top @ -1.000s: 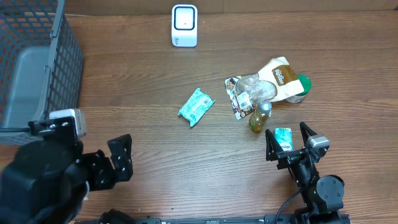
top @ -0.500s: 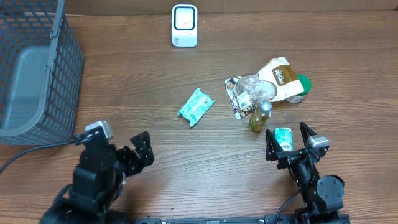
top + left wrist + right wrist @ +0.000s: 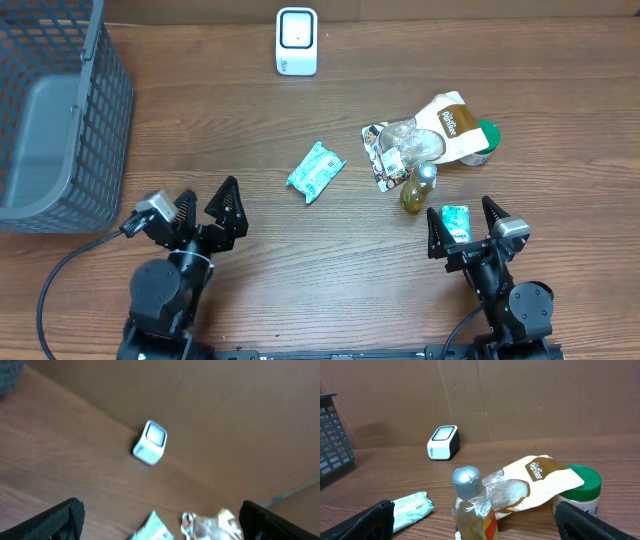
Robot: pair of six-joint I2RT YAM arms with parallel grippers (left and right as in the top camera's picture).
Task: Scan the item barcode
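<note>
Overhead, the teal packet [image 3: 316, 171] lies alone in front of the scanner [image 3: 297, 41] with bare wood all round (probably light, soft and crinkly; pinch across its long edges), and the left gripper [image 3: 207, 196] and right gripper [image 3: 460, 208] are both spread wide, holding nothing. In the left wrist view, the packet's blurred tip shows on the near side of the scanner. In the right wrist view, clutter fronted by a bottle [image 3: 472, 505] crowds the room to the scanner's right.

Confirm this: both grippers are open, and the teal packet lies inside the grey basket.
Not quite. The teal packet lies on the table, outside the grey basket, as the overhead view shows. The left gripper and right gripper are indeed open.
</note>
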